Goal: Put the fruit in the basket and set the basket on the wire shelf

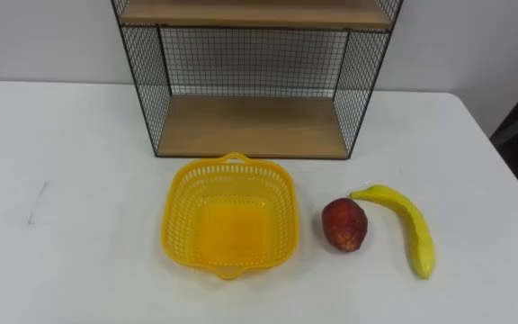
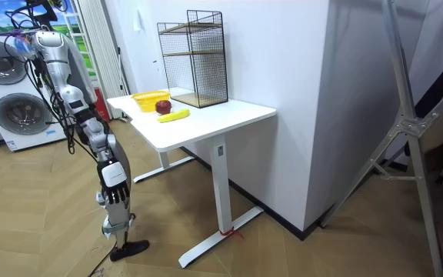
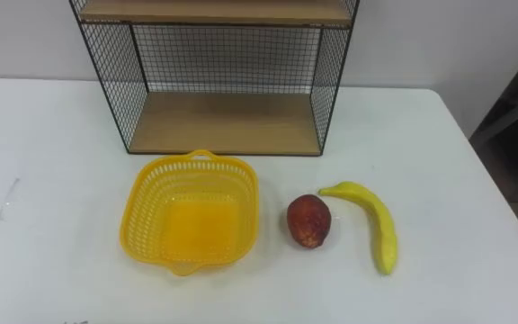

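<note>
Yellow basket (image 1: 180, 211) on white table (image 1: 79, 180) | wire shelf (image 1: 250, 126) just behind basket | red fruit (image 1: 344, 224) just right of basket, banana (image 1: 416, 232) beyond | hands: apart or together, cannot tell

We find the wire shelf (image 1: 250, 126) at twelve o'clock on the bench (image 1: 61, 135), toward its far edge. The basket (image 1: 183, 193) sits just before it. The round fruit (image 1: 344, 225) lies at three o'clock of the basket, close beside it, and the banana (image 1: 412, 225) lies at three o'clock of that fruit, slightly apart.
</note>
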Available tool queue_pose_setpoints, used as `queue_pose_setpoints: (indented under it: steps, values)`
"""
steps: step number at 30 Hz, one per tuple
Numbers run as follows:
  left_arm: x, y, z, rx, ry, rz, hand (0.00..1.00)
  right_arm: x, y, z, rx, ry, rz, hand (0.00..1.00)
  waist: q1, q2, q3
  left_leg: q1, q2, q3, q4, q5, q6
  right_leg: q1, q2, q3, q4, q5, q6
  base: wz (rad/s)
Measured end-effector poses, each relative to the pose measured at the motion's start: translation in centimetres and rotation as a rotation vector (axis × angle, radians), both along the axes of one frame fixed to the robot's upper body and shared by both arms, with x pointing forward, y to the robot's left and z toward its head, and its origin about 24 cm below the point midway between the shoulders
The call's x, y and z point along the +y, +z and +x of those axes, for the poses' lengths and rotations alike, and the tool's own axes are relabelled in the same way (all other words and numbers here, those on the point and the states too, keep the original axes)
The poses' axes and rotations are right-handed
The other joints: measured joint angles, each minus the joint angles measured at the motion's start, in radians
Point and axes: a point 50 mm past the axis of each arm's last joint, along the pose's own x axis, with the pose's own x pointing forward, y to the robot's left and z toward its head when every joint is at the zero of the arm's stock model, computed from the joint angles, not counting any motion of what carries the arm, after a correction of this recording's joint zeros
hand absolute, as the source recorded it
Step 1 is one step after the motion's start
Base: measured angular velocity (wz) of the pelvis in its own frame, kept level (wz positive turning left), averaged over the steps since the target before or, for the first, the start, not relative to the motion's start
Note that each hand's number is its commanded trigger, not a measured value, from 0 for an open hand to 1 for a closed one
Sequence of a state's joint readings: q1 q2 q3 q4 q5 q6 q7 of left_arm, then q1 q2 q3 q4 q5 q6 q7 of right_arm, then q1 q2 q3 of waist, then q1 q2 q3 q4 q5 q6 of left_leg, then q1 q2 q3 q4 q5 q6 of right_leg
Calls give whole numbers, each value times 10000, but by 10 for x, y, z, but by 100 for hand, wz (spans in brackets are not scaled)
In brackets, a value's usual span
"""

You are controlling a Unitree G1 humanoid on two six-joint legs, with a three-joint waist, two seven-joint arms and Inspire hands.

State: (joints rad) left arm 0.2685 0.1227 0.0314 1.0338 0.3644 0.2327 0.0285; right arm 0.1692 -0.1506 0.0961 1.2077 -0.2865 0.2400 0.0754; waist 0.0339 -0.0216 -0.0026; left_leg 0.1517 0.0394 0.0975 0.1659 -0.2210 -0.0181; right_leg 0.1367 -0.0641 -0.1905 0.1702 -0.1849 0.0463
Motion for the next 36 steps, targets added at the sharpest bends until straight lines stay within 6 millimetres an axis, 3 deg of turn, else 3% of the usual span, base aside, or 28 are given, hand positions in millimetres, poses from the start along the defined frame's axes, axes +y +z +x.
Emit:
queue_pose_setpoints:
  steps: [11,23,27,30,31,36]
  values:
    - [0,0,1,-84,-7,-18,0,0,0,3,-116,-75,2,0,-8,57,-1,0,0,3,5,0,0,2,0,2,4,0,0,0]
    - [-7,-2,-1,-227,53,17,0,-2,0,6,-884,-1655,-590,0,27,133,14,-13,12,96,-25,0,0,-94,25,188,38,-1,0,-3]
    - [-8,-2,-1,-340,126,94,0,-3,1,1,-1159,-3297,-1095,0,5,53,35,-34,11,122,-21,0,0,-137,28,224,40,-1,0,-2]
    - [-6,-2,-2,-467,338,138,0,-7,2,-5,-1637,-6152,-1569,0,-34,42,42,-35,13,138,-24,0,0,-149,36,252,25,0,-1,-3]
    - [-6,-2,-3,-512,562,125,0,-10,3,0,-2208,-7701,-1669,0,-80,51,45,-28,17,167,-24,0,0,-155,43,264,26,2,-3,-7]
    - [-4,-2,-9,-564,1292,164,0,-20,7,28,-4045,-12207,-1901,0,-321,58,43,19,18,175,-13,0,0,-94,51,305,20,7,-8,-1]
